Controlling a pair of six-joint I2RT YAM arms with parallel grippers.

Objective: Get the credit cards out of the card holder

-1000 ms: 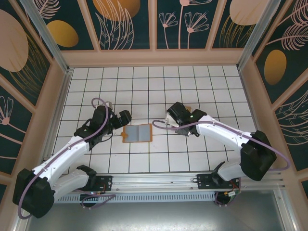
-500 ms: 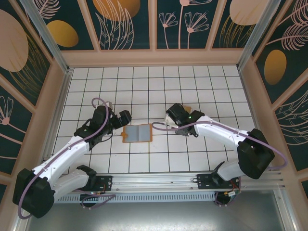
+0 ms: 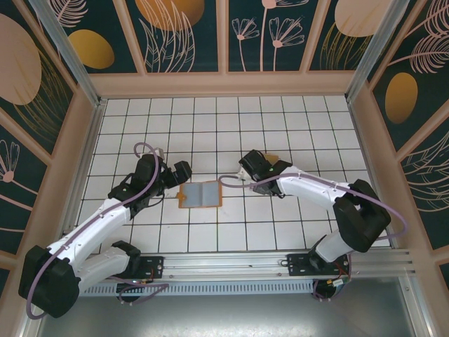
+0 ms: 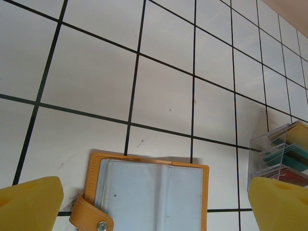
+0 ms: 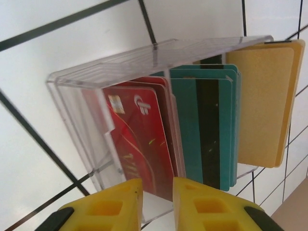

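Observation:
The card holder [image 3: 200, 194] lies open flat on the tiles, orange-brown with blue-grey lining up and its tab [image 4: 91, 219] at the near left. My left gripper [image 4: 155, 204] hovers over it, open wide, with nothing between the fingers; from above it [image 3: 175, 179] sits at the holder's left edge. My right gripper [image 5: 158, 185] is right of the holder, close against a clear tray [image 5: 96, 91]. Red credit cards [image 5: 139, 139], teal ones [image 5: 207, 125] and an orange one [image 5: 267, 106] stand in the tray. The right jaws stand narrowly apart at the red cards' lower edge, not clamping them.
The clear tray [image 4: 281, 154] stands on the tiles just right of the card holder. White tiled floor stretches behind and in front of both. Wooden walls ring the work area, and the rail with the arm bases [image 3: 224, 265] runs along the near edge.
The right gripper has edged slightly left and away from the bases, its forearm swinging with it. The left arm and the card holder have not moved.

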